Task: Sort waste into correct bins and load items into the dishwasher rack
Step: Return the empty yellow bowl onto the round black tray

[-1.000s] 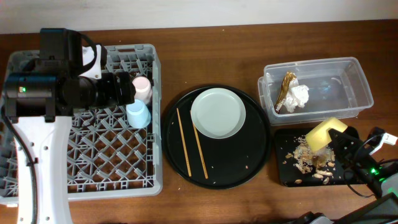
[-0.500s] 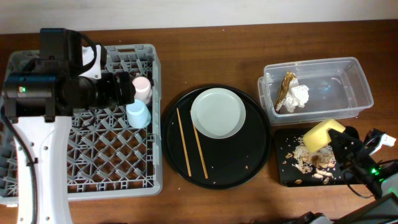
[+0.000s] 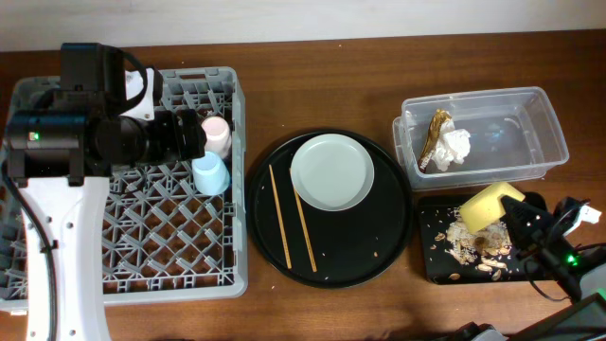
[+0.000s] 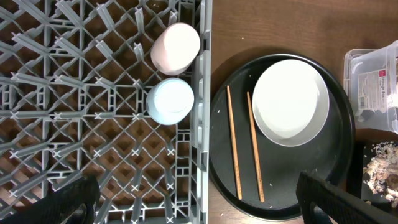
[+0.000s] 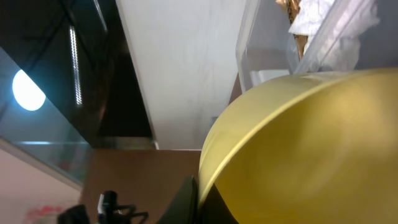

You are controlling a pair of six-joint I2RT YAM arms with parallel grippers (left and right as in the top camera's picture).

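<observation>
Tilted yellow bowl (image 3: 490, 206) over black tray (image 3: 426, 260)

Our left arm (image 3: 52, 227) shows a long white link under boxy black housings, a black cable and a green light (image 3: 36, 136). Our right arm (image 3: 544, 242) is black, with its own green light (image 3: 568, 260).

One small change from us: the yellow bowl (image 3: 490, 206), clamped in the right gripper (image 3: 507, 213), has slid a touch left and down over the black tray (image 3: 428, 270) — its lower edge now sits closer to the food scraps (image 3: 464, 244). The right gripper turned with it, mostly in the first half-second.
</observation>
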